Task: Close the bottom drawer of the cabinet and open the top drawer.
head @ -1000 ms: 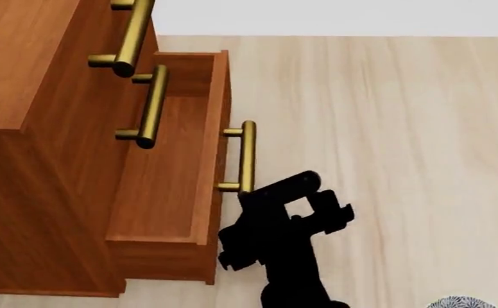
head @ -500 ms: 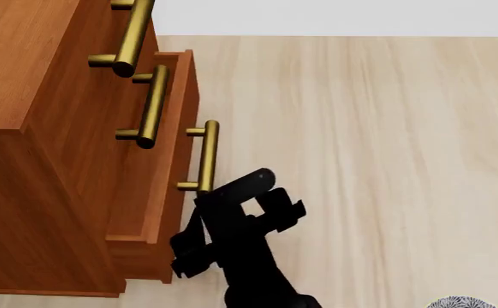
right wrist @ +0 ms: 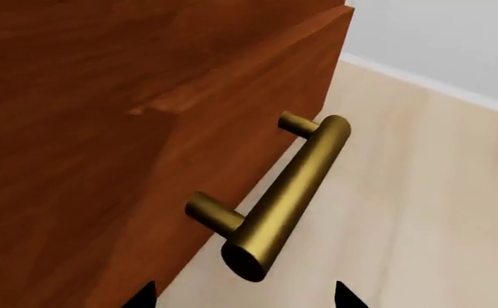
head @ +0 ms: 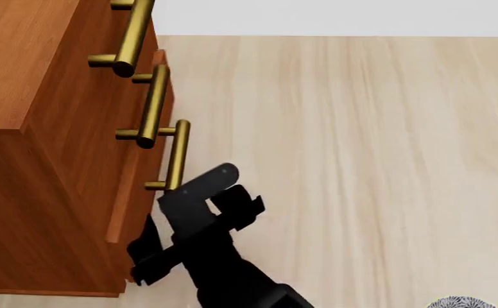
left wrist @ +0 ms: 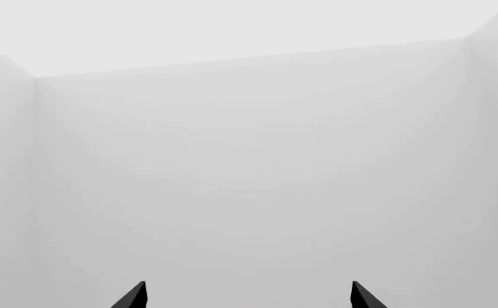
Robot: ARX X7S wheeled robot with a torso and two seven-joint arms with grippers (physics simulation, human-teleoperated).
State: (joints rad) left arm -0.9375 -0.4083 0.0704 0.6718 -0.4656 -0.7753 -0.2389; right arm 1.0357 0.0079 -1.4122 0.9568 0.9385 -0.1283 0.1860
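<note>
Bottom drawer (head: 138,192) further in — right hand (head: 199,204) against handle (head: 177,156)

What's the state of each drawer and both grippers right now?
bottom drawer: nearly shut, front a little proud of the cabinet face.
middle drawer: shut.
top drawer: shut, not yet opened.
right gripper: at the bottom drawer's brass handle; fingertips apart in the right wrist view, holding nothing.
left gripper: open, empty, facing a blank wall.
</note>
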